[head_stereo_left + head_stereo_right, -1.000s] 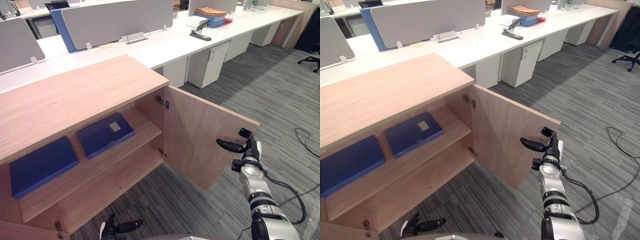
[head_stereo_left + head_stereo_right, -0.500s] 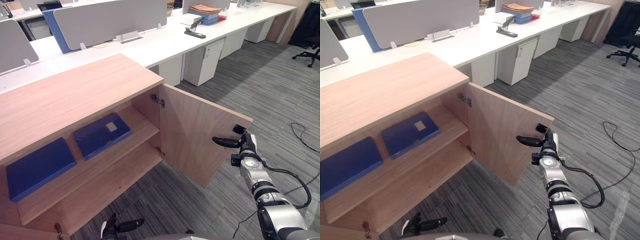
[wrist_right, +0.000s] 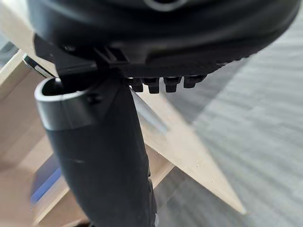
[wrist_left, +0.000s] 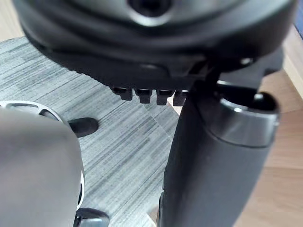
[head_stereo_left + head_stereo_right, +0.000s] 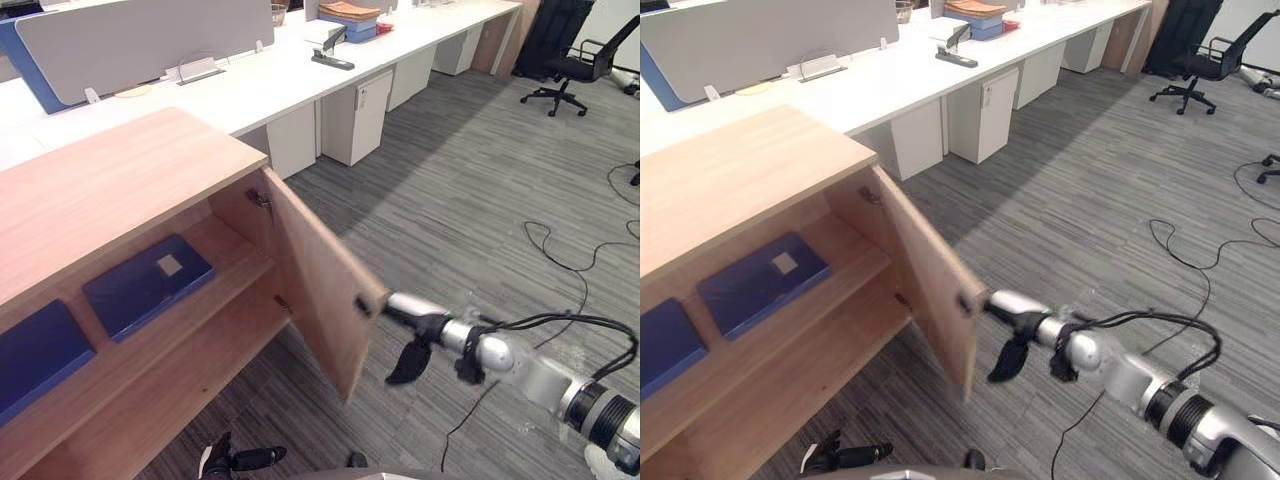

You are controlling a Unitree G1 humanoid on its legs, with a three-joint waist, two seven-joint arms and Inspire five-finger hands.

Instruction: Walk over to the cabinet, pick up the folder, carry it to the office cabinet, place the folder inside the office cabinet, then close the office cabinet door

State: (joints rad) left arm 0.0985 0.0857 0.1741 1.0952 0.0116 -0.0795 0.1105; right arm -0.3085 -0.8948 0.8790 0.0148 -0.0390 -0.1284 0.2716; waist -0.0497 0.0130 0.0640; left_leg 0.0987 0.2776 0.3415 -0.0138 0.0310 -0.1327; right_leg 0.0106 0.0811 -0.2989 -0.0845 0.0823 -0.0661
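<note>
As straight fingers (image 5: 403, 304) of right hand (image 5: 441, 328) touch door (image 5: 315, 290), folder (image 5: 147, 285) lengthwise along shelf (image 5: 228, 252), left hand (image 5: 240, 460) relaxed.

A blue folder (image 5: 148, 283) with a small pale label lies flat on the upper shelf (image 5: 234, 258) of the light-wood office cabinet (image 5: 100, 190), beside what looks like a second blue folder (image 5: 35, 355), and the cabinet door (image 5: 315, 290) stands half open.

The right arm (image 5: 545, 380) is a run of rounded silver-grey metal segments with a ribbed black ring, ending in a dark, slim-fingered right hand (image 5: 432, 325). The black left hand (image 5: 248, 459) bears a white cover on its back. Close up, each hand shows a smooth black bulk and a thick thumb.
</note>
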